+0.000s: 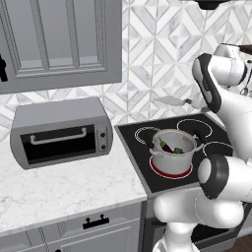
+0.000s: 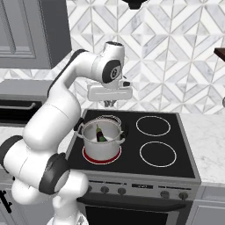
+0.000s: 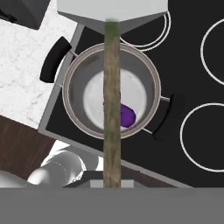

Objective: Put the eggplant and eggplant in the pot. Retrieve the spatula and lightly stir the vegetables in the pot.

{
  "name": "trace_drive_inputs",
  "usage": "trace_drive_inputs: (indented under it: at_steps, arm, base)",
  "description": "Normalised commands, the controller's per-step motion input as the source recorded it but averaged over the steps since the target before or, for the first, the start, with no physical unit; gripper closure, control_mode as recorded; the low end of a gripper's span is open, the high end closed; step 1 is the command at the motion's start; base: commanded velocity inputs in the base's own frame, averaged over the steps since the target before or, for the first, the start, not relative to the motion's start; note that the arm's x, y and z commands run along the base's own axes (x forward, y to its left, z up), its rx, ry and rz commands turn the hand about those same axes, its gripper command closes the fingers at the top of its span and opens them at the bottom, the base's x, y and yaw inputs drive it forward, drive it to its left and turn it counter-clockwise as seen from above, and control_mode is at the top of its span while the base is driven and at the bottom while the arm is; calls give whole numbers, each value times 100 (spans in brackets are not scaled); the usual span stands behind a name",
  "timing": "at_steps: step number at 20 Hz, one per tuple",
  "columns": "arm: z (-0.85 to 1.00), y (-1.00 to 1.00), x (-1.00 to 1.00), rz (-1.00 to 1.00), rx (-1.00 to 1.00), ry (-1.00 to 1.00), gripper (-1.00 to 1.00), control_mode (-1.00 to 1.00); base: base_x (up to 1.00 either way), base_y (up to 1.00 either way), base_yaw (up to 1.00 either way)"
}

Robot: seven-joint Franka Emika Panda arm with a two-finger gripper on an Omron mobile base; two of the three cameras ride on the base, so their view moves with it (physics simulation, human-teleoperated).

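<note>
Your pincer (image 3: 112, 186) was clamped on the spatula (image 3: 112, 87); its handle ran lengthwise straight across the pot (image 3: 70, 94) directly beneath; an eggplant (image 3: 127, 116) lay inside, so the move was down.

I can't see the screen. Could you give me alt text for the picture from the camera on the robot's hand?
Looking straight down, a spatula with a long thin handle and wide pale blade, held in the shut gripper, hangs over an open steel pot on a black stovetop. A purple eggplant lies inside the pot, partly hidden by the handle.
</note>
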Motion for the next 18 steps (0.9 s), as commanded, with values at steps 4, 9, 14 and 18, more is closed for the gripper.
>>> trace_drive_inputs:
  at_steps: [4, 9, 14, 18]
  arm:
    - [-7, 0, 0, 0, -15, 3, 100, -100]
    - [-3, 0, 11, 6, -11, 0, 100, -100]
    - [-2, 0, 4, 16, -8, 0, 100, -100]
    - [0, 0, 21, 17, 0, 0, 100, -100]
  base:
    - [0, 0, 0]
    - [0, 0, 0]
    - [0, 0, 0]
    - [0, 0, 0]
